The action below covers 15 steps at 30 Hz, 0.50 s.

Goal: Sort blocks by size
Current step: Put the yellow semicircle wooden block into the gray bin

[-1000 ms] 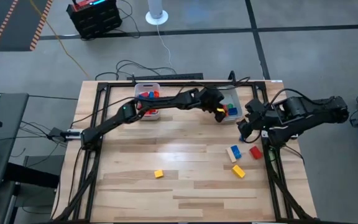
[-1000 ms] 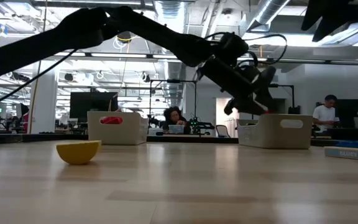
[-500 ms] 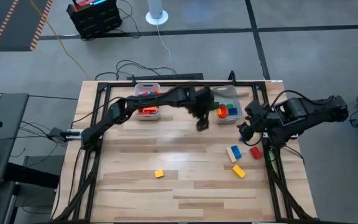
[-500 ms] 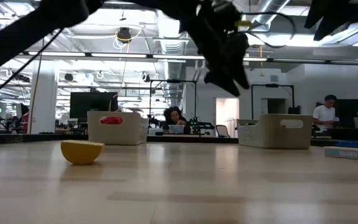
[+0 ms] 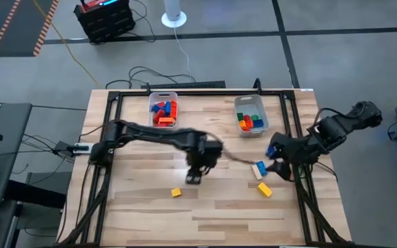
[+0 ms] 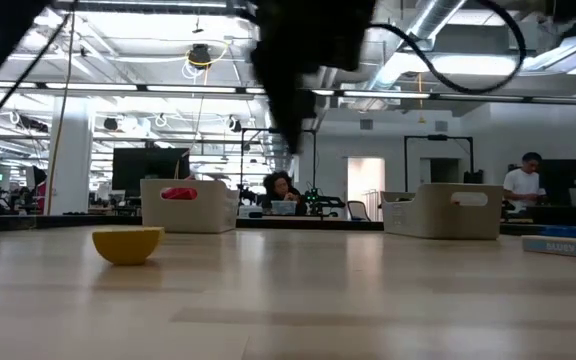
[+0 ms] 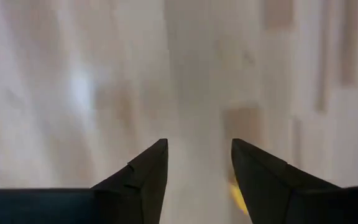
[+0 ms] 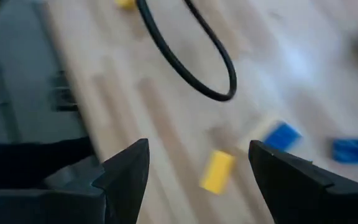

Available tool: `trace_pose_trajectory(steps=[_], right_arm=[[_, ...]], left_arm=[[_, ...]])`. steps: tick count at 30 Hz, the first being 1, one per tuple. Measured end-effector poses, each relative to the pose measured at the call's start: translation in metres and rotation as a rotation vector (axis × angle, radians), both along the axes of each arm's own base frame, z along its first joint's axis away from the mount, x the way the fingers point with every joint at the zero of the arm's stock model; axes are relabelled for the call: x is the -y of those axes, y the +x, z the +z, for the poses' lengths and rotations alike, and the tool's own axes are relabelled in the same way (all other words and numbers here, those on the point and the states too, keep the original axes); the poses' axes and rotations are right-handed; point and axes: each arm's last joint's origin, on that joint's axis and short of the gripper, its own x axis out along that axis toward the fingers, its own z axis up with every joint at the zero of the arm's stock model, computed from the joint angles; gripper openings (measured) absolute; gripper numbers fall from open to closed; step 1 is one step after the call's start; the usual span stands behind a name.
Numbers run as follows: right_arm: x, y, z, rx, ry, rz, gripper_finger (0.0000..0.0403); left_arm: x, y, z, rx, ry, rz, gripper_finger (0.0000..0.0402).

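Loose blocks lie flat on the wooden table: a yellow one [image 5: 176, 193] near the middle, also in the low view [image 6: 128, 243], plus a tan-and-blue one [image 5: 258, 169] and another yellow one [image 5: 264, 189] at the right. My left gripper [image 5: 194, 177] hangs open, pointing down, just right of and beyond the middle yellow block; its wrist view [image 7: 197, 149] shows bare wood between the fingers. My right gripper [image 5: 276, 160] hovers open by the right-hand blocks. Its wrist view [image 8: 197, 162] shows a yellow block [image 8: 216, 171] and a blue one [image 8: 283, 135] below.
Two clear bins stand at the far side: the left bin [image 5: 163, 111] holds red, orange and blue blocks, the right bin [image 5: 250, 117] holds orange, green and blue ones. A black cable [image 8: 191, 56] loops from my left arm over the table. People sit in the room behind.
My left gripper has left the right bin, swept toward the table's near edge and left, and tipped to point down by the middle yellow block. My right gripper has swung slightly toward the near edge over the right-hand blocks.
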Motion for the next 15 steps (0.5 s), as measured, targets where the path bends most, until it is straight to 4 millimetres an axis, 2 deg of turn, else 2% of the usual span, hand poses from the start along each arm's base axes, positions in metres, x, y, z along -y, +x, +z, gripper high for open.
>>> trace_pose_trajectory(steps=[4, 8, 12, 15], right_arm=[[-0.012, 0.004, 0.01, 0.143, 0.038, 0.11, 0.0301], [-0.014, 0.007, 0.014, 0.209, 0.022, 0.129, 0.0301], [-0.008, 0.008, 0.012, 0.192, -0.023, 0.088, 0.0301], [-0.005, 0.009, 0.011, 0.186, -0.042, 0.079, 0.0301]], left_arm=[[0.028, -0.036, -0.002, 0.007, -0.037, 0.076, 0.0169], [0.057, -0.072, -0.004, 0.001, -0.096, 0.211, 0.0169], [0.084, -0.102, -0.023, -0.066, -0.089, 0.392, 0.0169], [0.098, -0.114, -0.034, -0.081, -0.058, 0.447, 0.018]])
